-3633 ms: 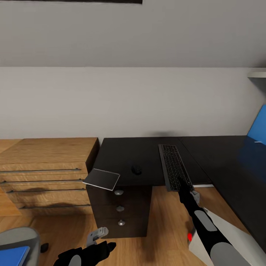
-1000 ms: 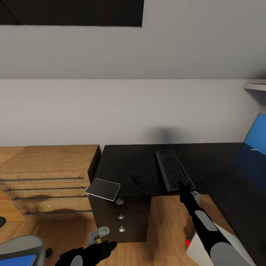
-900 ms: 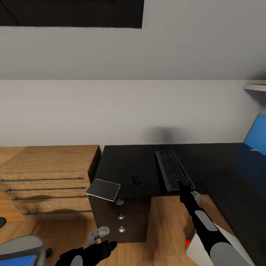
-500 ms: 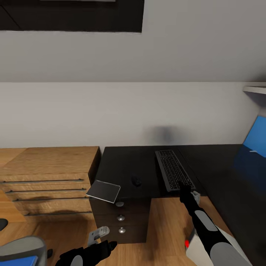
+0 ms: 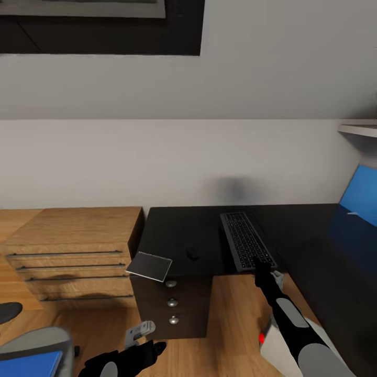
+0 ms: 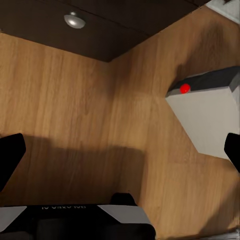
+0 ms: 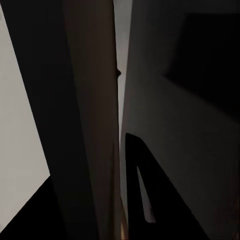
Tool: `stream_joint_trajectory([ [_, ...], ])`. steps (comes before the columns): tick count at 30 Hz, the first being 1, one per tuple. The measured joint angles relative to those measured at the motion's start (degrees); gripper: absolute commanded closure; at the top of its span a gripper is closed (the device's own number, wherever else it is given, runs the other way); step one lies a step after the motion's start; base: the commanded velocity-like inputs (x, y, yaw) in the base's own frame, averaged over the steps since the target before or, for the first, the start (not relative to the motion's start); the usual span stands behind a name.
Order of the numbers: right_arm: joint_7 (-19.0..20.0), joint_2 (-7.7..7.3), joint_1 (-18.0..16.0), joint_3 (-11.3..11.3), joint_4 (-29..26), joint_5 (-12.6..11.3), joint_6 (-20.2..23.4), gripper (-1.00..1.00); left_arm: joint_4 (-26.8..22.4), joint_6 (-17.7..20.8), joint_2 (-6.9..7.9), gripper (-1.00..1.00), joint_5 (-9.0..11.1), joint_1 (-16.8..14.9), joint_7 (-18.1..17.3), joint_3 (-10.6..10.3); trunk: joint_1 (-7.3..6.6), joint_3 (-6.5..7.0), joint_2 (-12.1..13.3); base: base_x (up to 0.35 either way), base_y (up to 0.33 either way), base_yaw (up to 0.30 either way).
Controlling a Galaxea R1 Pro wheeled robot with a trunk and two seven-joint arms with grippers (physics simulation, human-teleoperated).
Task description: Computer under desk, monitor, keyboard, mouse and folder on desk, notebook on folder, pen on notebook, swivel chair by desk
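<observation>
Pale bedroom wall fills the upper head view, and more of the dark frame up there shows than a few seconds ago, so the camera has tilted up and drawn back a little; the things themselves have not moved, except the keyboard, which came back with the right gripper. At the black desk's near edge the keyboard [image 5: 246, 241] is in the air, held in the right gripper [image 5: 262, 267] at its near end. The mouse [image 5: 192, 253] sits near the keyboard, and the notebook [image 5: 149, 266] overhangs the desk corner above the drawers. Open and empty, the left gripper [image 5: 140, 332] hangs low over the floor. The computer [image 6: 207, 117] stands on the floor beside the drawer unit. The folder [image 5: 29, 363] lies on the swivel chair [image 5: 36, 339], so it probably comes next; the wooden cabinet [image 5: 73, 251] crowds that side.
</observation>
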Motion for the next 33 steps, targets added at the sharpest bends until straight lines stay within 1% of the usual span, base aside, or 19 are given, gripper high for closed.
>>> stream_joint_trajectory([
  [10, 0.2, 0.13, 0.0, 0.0, 0.0, 0.1, -0.2, 1.00, 0.0, 0.0, 0.00, -1.00, 0.0, 0.0, 0.0, 0.1, -2.20, 1.80, 4.0, -0.335, 0.000, 0.000],
  [14, 0.1, 0.32, 0.0, 0.1, -0.1, 0.3, 0.1, 1.00, 1.1, 0.0, 0.00, -1.00, -0.1, 0.0, 0.0, 0.0, -3.07, 2.52, 5.6, -0.338, 0.000, 0.000],
  [33, 0.2, 0.38, 0.0, 0.1, -0.4, 0.1, 0.1, 1.00, 1.1, 0.0, -0.07, -1.00, -0.2, 0.0, 0.0, -0.1, -7.25, 5.93, 13.3, -0.341, -0.015, 0.000],
])
